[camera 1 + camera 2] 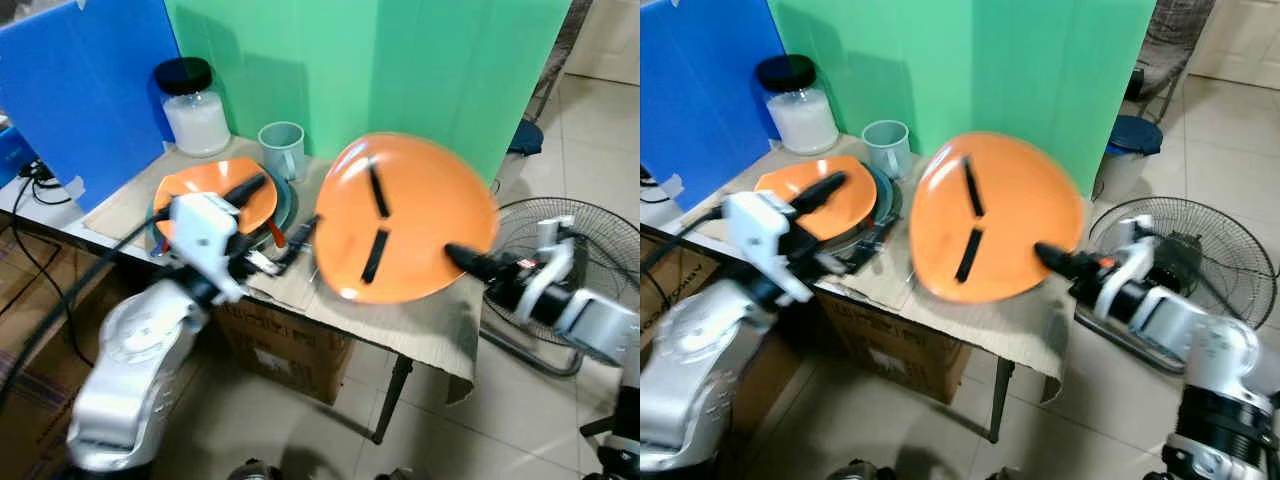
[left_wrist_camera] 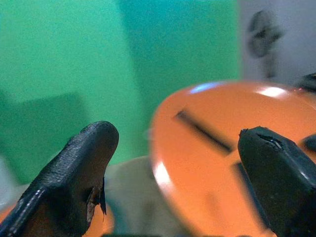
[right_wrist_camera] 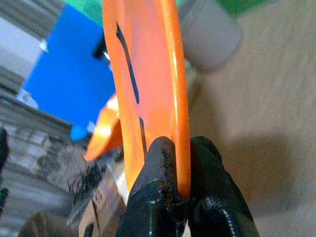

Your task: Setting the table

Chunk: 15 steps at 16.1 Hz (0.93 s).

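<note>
A: Orange plate (image 1: 405, 218). Where?

B: Held in the air over the bench (image 1: 420, 325), tilted up nearly on edge, its face with two dark streaks turned toward the head camera. The right claw (image 3: 178, 168) pinches its rim; both black fingers (image 3: 158, 168) clamp the edge, one on each face.

A: Left claw?

B: The left claw (image 1: 283, 218) hangs over the bench's front edge, between the held plate and the stack, fingers spread apart, nothing between them. In the wrist view the plate shows past its fingertips (image 2: 84, 163).

A: The stack?

B: A second orange plate (image 1: 205, 195) lies on a dark, glassy dish (image 1: 287, 210) at the left of the bench. The left claw's upper finger reaches over it.

A: Further back?

B: Pale grey cup (image 1: 283, 148) just behind the stack. A jar with a black lid (image 1: 193, 107) and white contents stands left of the cup. Behind them, a green panel (image 1: 400, 70) and a blue panel (image 1: 80, 90).

A: Around the bench?

B: Cardboard box (image 1: 290, 345) under it. Floor fan (image 1: 565, 235) lying on the tiles to the right, behind the right arm. Cables (image 1: 40, 195) at the far left.
</note>
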Motion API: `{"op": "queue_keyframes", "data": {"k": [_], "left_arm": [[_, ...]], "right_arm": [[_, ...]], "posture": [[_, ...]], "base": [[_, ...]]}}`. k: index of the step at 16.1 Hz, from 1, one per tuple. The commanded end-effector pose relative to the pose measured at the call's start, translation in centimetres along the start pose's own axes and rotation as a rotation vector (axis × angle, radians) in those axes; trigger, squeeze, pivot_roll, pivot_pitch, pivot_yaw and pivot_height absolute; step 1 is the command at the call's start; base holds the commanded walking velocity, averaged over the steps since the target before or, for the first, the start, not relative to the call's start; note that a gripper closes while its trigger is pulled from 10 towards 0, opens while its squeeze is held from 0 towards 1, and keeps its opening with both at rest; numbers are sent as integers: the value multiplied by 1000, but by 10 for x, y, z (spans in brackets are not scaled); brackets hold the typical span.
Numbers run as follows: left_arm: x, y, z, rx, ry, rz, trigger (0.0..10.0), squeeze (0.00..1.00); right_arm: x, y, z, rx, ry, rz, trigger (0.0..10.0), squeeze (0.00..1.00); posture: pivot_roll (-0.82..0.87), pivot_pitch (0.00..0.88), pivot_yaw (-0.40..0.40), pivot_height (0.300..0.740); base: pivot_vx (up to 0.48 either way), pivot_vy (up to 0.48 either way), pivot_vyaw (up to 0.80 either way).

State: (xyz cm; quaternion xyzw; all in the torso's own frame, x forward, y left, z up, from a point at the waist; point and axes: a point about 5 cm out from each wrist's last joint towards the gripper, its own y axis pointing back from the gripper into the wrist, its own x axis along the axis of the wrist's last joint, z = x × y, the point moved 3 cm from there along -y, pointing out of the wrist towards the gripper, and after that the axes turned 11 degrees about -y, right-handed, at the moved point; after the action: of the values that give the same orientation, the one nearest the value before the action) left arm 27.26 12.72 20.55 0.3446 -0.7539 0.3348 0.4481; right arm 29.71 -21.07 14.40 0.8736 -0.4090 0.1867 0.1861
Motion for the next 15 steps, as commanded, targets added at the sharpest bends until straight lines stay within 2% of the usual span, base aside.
{"op": "queue_keyframes", "data": {"k": [1,2,4,5,9,10,12,15], "left_arm": [[4,5,-13,69,-48,-25,10000,0],[2,11,-24,155,-98,-74,10000,0],[5,20,-31,249,-154,-116,10000,0],[8,23,-30,318,-142,-116,10000,0],[4,20,-17,307,-151,-156,10000,0],[0,20,-18,315,-183,-184,10000,0],[2,20,-20,319,-175,-178,10000,0],[-1,21,-18,314,-168,-191,10000,0]], "right_arm": [[12,2,-22,80,62,68,1412,0],[17,3,-33,93,108,125,10000,0],[29,7,-58,146,192,271,10000,0],[26,5,-62,107,227,307,10000,0],[34,10,-65,54,210,480,10000,0],[36,12,-68,28,258,511,10000,0],[36,15,-68,-3,297,524,10000,0],[27,15,-55,-26,211,494,10000,0]], "posture": [[-93,0,83,740],[-95,0,84,740],[-94,0,96,740],[-93,0,103,740],[-87,0,116,740],[-89,0,118,740],[-89,0,123,740],[-91,0,126,740]], "base": [[0,0,0],[0,0,0],[0,0,0],[0,0,0],[0,0,-800],[0,0,-781],[0,0,-772],[0,0,-775]]}}
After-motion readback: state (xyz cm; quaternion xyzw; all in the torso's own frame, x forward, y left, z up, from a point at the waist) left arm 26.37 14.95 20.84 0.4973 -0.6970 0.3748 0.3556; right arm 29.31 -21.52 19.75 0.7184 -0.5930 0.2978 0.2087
